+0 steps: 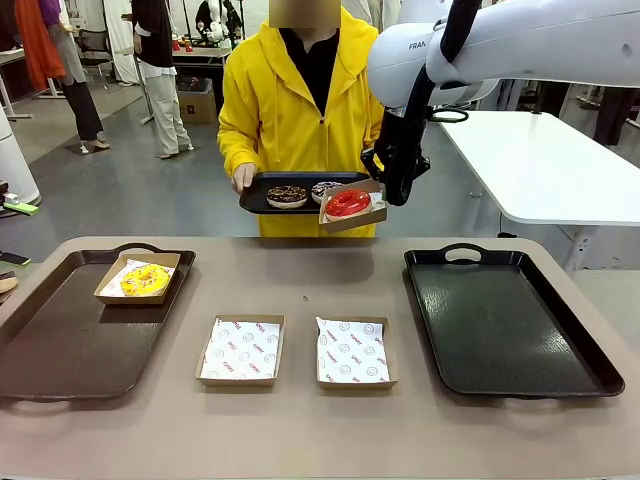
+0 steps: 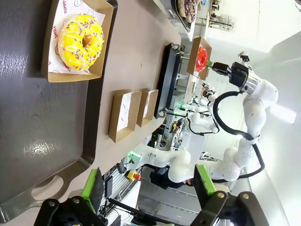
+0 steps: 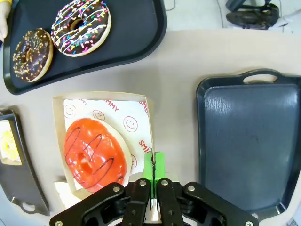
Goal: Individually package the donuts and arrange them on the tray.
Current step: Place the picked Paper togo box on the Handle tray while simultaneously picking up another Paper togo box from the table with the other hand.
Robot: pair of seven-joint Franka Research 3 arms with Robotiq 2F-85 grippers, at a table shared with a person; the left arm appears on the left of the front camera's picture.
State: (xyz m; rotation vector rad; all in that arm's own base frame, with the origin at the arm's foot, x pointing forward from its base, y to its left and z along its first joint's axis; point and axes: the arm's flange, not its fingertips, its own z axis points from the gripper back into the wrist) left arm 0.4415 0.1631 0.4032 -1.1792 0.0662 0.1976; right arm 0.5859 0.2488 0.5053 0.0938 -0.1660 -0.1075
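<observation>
My right gripper is shut on the edge of a paper-lined cardboard box holding the red-iced donut. Box and red donut hang in the air beyond the table's far edge, next to the small black tray in the person's hand. That tray carries a chocolate sprinkled donut and a dark donut with coloured sprinkles. The yellow donut lies in its box on the brown tray at left. My left gripper is open above that tray's near end, nothing between its fingers.
Two paper-lined boxes with nothing in them sit side by side at the table's front middle. A black tray lies bare at the right. The person in yellow stands at the far side.
</observation>
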